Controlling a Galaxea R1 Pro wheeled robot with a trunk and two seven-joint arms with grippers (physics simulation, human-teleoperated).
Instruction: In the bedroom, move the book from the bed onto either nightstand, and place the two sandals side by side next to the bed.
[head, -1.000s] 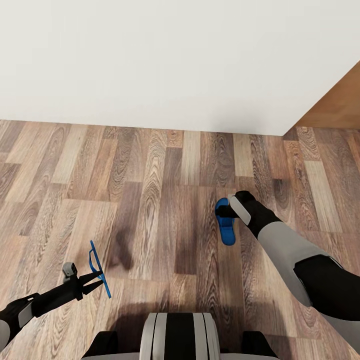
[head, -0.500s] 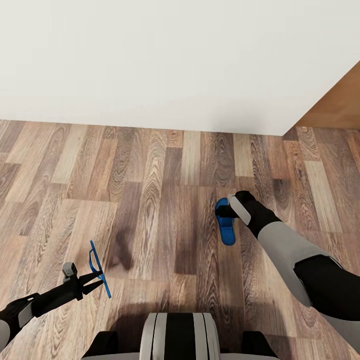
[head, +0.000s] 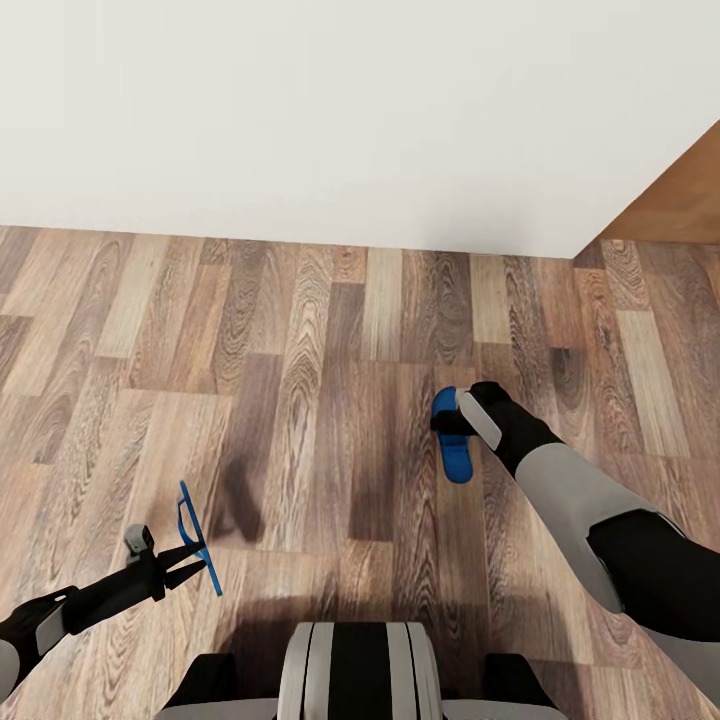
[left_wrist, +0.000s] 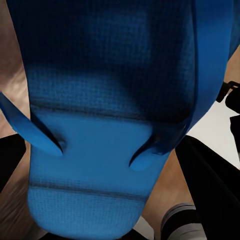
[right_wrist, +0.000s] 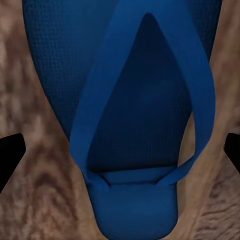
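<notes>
A: Where are the sandals?

B: In the head view, the left gripper (head: 196, 560) at about 7 o'clock is clenched on one blue sandal (head: 198, 538), carried on edge, clear of the wood-plank floor (head: 330, 340). The left wrist view shows its sole (left_wrist: 95, 165) close up between the fingers. The other sandal (head: 453, 445) sits near 4 o'clock of centre, at the right gripper (head: 447, 422).

A: Is the right claw grasping it?

B: I cannot tell. In the right wrist view the strap (right_wrist: 145, 100) runs down the middle and the dark fingertips (right_wrist: 10, 155) sit wide at both edges, not touching it; whether the sandal lies on the floor or is lifted is unclear.

A: What could go wrong?

B: The left sandal is pinched across its width, so I judge a swing or bump could twist it loose. The right one could slide off if the fingers are not truly around it.

A: Anything in the way?

B: A white wall (head: 340, 110) spans 12 o'clock, and a brown wooden panel (head: 680, 200) stands at 2 o'clock. Driving forward would meet the wall, so the base has to turn first
</notes>
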